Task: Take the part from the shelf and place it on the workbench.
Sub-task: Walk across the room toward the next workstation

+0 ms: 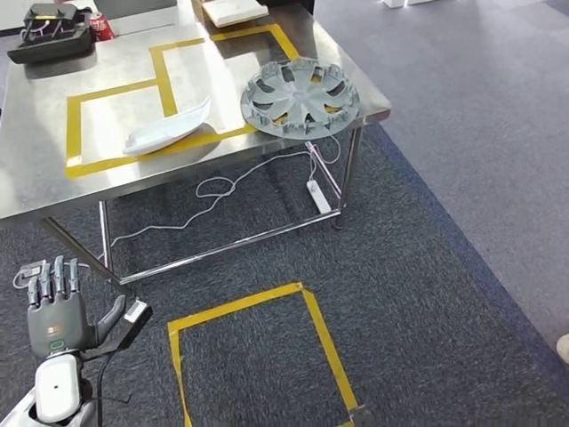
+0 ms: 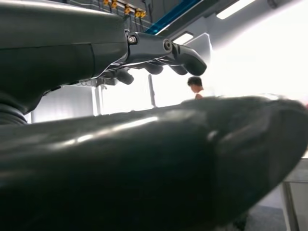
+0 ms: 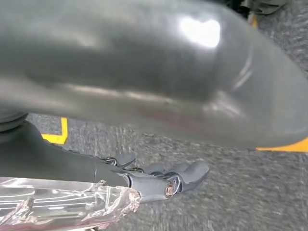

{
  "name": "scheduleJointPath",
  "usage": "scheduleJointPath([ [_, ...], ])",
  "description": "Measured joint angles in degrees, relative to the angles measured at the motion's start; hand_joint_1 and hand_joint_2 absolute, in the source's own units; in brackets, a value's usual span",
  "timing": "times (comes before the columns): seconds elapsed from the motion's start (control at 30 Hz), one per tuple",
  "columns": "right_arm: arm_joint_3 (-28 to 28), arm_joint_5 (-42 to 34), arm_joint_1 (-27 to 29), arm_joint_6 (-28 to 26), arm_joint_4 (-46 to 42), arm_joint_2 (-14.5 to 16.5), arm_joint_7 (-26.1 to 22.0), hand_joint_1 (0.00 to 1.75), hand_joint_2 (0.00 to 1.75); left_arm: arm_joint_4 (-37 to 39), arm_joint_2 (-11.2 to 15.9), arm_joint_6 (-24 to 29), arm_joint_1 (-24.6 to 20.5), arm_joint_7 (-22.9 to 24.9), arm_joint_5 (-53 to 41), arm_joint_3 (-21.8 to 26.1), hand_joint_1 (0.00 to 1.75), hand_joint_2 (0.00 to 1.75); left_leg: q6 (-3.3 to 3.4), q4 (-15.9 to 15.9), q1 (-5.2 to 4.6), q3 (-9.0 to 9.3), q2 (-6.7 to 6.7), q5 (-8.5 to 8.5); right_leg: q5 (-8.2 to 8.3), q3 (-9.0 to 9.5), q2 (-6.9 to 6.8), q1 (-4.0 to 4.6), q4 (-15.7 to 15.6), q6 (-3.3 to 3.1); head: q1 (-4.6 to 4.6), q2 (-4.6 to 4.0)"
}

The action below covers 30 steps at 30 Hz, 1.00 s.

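On grey carpet [image 1: 429, 267], a steel workbench [image 1: 40, 160] bears yellow tape [image 1: 164, 80].

Left wrist view: thick thumb [image 2: 152, 163] blocks most of frame; person [image 2: 196, 86] past the fingertips [image 2: 188, 57] overexposed, detail lost. Right wrist view: thumb [image 3: 145, 72] covers upper frame, motion-blurred; floor tape [image 3: 58, 137] beyond fingers [image 3: 181, 175] partly hidden. Head view: left hand [image 1: 60, 311] arm cut at bottom edge; workbench [image 1: 40, 151] cut at left and top edges; black item [image 1: 50, 31] at far corner too small to ID.
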Motion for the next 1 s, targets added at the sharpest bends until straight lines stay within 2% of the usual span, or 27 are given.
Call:
scheduleJointPath([
  [0.03,0.0,-0.1,0.1,0.1,0.0,-0.1,-0.1,0.0,0.0,0.0,0.0,-0.2,-0.1,0.0,0.0,-0.2,0.0,0.0,-0.29,3.9,0.1,-1.05,0.01,-2.81,0.63,-0.73,-0.03,-0.02,0.0,-0.13,-0.14,0.0],
  [0.07,0.0,-0.2,0.1,0.1,0.0,-0.1,-0.2,0.0,0.0,0.0,-0.1,-0.3,-0.2,0.0,0.0,-0.4,0.0,0.0,-0.53,7.7,0.22,-1.9,0.01,-4.84,1.26,-1.5,-0.08,-0.03,0.0,-0.13,-0.19,0.0],
  [0.1,0.0,-0.3,0.2,0.1,0.0,-0.2,-0.3,0.0,0.0,0.0,-0.2,-0.4,-0.3,0.1,0.0,-0.7,0.0,0.0,-0.73,10.4,0.32,-2.15,0.02,-5.63,1.88,-2.32,-0.11,-0.05,0.1,-0.1,-0.19,0.0],
  [0.13,0.0,-0.3,0.2,0.1,0.0,-0.3,-0.3,0.0,0.0,0.0,-0.2,-0.5,-0.3,0.1,0.0,-1.0,0.0,0.0,-0.88,11.1,0.42,-1.52,0.02,-5.12,2.48,-3.16,-0.15,-0.09,0.2,-0.02,-0.21,0.0],
  [0.17,0.0,-0.4,0.2,0.2,0.0,-0.3,-0.3,0.0,0.0,0.0,-0.3,-0.5,-0.5,0.1,0.0,-1.3,0.0,0.0,-1.01,9.9,0.55,0.14,0.02,-3.74,3.05,-4.03,-0.16,-0.17,0.4,0.12,-0.2,0.0],
  [0.2,0.0,-0.4,0.3,0.2,0.0,-0.4,-0.4,0.0,0.0,0.0,-0.3,-0.5,-0.8,0.1,0.0,-1.5,0.0,0.0,-1.16,6.9,0.71,2.74,0.04,-2.26,3.58,-4.88,-0.16,-0.28,0.6,0.35,-0.2,0.0],
  [0.23,0.0,-0.5,0.3,0.3,0.0,-0.4,-0.4,0.0,0.0,0.0,-0.4,-0.5,-1.1,0.2,0.0,-1.7,0.0,0.0,-1.3,2.8,0.81,5.78,0.03,-1.61,4.04,-5.72,-0.15,-0.31,0.9,0.67,-0.25,0.0],
  [0.27,0.0,-0.5,0.3,0.3,0.0,-0.5,-0.5,0.0,0.0,0.0,-0.4,-0.5,-1.5,0.2,0.0,-1.9,0.0,0.0,-1.11,-1.0,0.79,8.36,-0.05,-1.61,4.53,-6.41,-0.15,-0.31,1.2,1.04,-0.24,0.0],
  [0.3,0.0,-0.6,0.3,0.3,0.1,-0.5,-0.5,0.0,0.0,0.0,-0.5,-0.5,-1.8,0.2,0.0,-2.2,0.0,0.0,-0.8,-3.7,0.73,10.02,-0.13,-2.02,5.03,-6.87,-0.15,-0.28,1.3,1.43,-0.24,0.0],
  [0.33,0.0,-0.6,0.4,0.3,0.1,-0.6,-0.6,0.0,0.0,0.0,-0.6,-0.5,-2.0,0.2,0.0,-2.4,0.0,0.0,-0.35,-5.0,0.57,10.61,-0.22,-2.47,5.56,-7.18,-0.15,-0.24,1.4,1.79,-0.26,0.0],
  [0.4,0.0,-0.8,0.5,0.3,0.1,-0.7,-0.7,0.0,0.0,0.0,-0.7,-0.5,-2.2,0.2,0.0,-2.8,0.0,0.0,0.85,-5.1,0.46,9.87,-0.19,-1.93,6.28,-7.57,-0.08,-0.39,1.3,2.53,-0.26,0.0],
  [0.43,0.0,-0.8,0.7,0.3,0.1,-0.7,-0.7,0.0,0.0,0.0,-0.8,-0.5,-2.3,0.2,0.0,-2.9,0.0,0.0,1.44,-5.0,0.46,9.39,-0.12,-1.44,5.44,-8.05,-0.04,-0.48,1.8,2.84,-0.19,0.0],
  [0.47,0.0,-0.9,0.7,0.3,0.1,-0.8,-0.7,0.0,0.0,0.0,-0.9,-0.5,-2.4,0.2,0.0,-3.1,0.0,0.0,2.02,-5.1,0.52,8.86,-0.03,-0.86,3.58,-8.71,0.0,-0.55,3.4,3.12,-0.08,0.01],
  [0.5,0.0,-1.0,0.7,0.3,0.1,-0.8,-0.7,0.0,0.0,0.0,-0.9,-0.5,-2.5,0.2,0.0,-3.2,0.0,0.0,2.42,-5.1,0.55,8.28,0.06,-0.25,0.78,-9.6,0.02,-0.61,6.2,3.32,0.02,0.01],
  [0.57,0.0,-1.0,0.6,0.3,0.1,-0.9,-0.7,0.0,0.0,0.0,-1.0,-0.5,-2.6,0.2,0.0,-3.4,0.0,0.0,2.77,-5.0,0.4,6.86,0.09,1.0,-4.66,-11.31,0.01,-0.62,13.9,3.57,0.15,0.01],
  [0.6,0.0,-1.0,0.6,0.3,0.1,-0.9,-0.7,0.0,0.0,0.0,-1.1,-0.6,-2.7,0.2,0.0,-3.5,0.0,0.0,2.78,-5.0,0.32,6.05,0.1,1.66,-5.82,-11.57,0.01,-0.62,17.0,3.61,0.15,0.0],
  [0.63,0.0,-1.0,0.6,0.3,0.1,-1.0,-0.7,0.0,0.0,0.0,-1.1,-0.6,-2.7,0.2,0.0,-3.7,0.0,0.0,2.75,-5.0,0.26,5.23,0.11,2.3,-5.75,-11.1,0.02,-0.6,18.5,3.58,0.14,0.0],
  [0.67,0.0,-1.0,0.6,0.3,0.1,-1.0,-0.7,0.0,0.0,0.0,-1.1,-0.6,-2.7,0.2,0.0,-3.8,0.0,0.0,2.67,-4.9,0.23,4.4,0.11,2.94,-4.64,-9.63,0.02,-0.59,18.0,3.48,0.14,0.0],
  [0.7,0.0,-1.1,0.5,0.4,0.1,-1.0,-0.7,0.0,0.0,0.0,-1.1,-0.6,-2.7,0.2,0.0,-3.9,0.0,0.0,2.53,-4.9,0.21,3.66,0.1,3.57,-3.2,-7.05,0.04,-0.58,15.3,3.31,0.14,0.0],
  [0.73,0.0,-1.1,0.4,0.5,0.1,-1.1,-0.7,0.0,0.0,0.0,-1.1,-0.6,-2.8,0.2,0.0,-3.9,0.0,0.0,2.33,-4.9,0.19,3.02,0.08,4.18,-2.65,-3.86,0.11,-0.56,11.2,3.11,0.15,0.0],
  [0.77,0.0,-1.1,0.3,0.6,0.1,-1.2,-0.7,0.0,0.0,0.0,-1.1,-0.6,-2.9,0.2,0.0,-4.0,0.0,0.0,2.06,-4.9,0.16,2.51,0.08,4.78,-2.71,-0.64,0.24,-0.49,6.8,2.9,0.1,0.01],
  [0.8,0.0,-1.1,0.2,0.7,0.1,-1.2,-0.7,0.0,0.0,0.0,-1.2,-0.6,-3.0,0.2,0.0,-4.0,0.0,0.0,1.76,-4.9,0.16,2.22,0.09,5.38,-3.08,1.5,0.38,-0.38,3.4,2.69,0.06,0.01],
  [0.83,0.0,-1.1,0.1,0.7,0.1,-1.2,-0.8,0.0,0.0,0.0,-1.2,-0.6,-3.1,0.2,0.0,-4.1,0.0,0.0,1.42,-5.0,0.2,2.07,0.1,5.95,-3.65,2.51,0.52,-0.22,1.5,2.48,0.12,0.0],
  [0.9,0.0,-1.2,0.1,0.7,0.1,-1.2,-0.8,0.0,0.0,0.0,-1.3,-0.6,-3.3,0.2,0.0,-4.2,0.0,0.0,0.67,-5.4,0.4,1.89,0.09,6.92,-2.99,1.95,0.53,-0.03,1.0,1.73,0.25,0.01],
  [0.93,0.0,-1.2,0.2,0.7,0.1,-1.3,-0.8,0.0,0.0,0.1,-1.3,-0.6,-3.3,0.2,0.0,-4.2,0.0,0.0,0.31,-5.2,0.51,1.59,0.08,6.32,-2.47,1.6,0.45,-0.05,0.9,1.24,0.3,0.02],
  [0.97,0.0,-1.2,0.3,0.8,0.1,-1.3,-0.8,0.0,0.0,0.1,-1.3,-0.6,-3.2,0.2,0.0,-4.3,0.0,0.0,-0.03,-4.1,0.58,1.09,0.08,4.52,-1.73,1.08,0.34,-0.13,0.9,0.72,0.17,0.02],
  [1.0,0.0,-1.2,0.4,0.8,0.1,-1.4,-0.8,0.0,0.0,0.1,-1.3,-0.6,-3.2,0.2,0.0,-4.3,0.0,0.0,-0.31,-1.9,0.65,0.36,0.09,1.68,-0.92,0.41,0.25,-0.23,0.8,0.35,0.07,0.01],
])
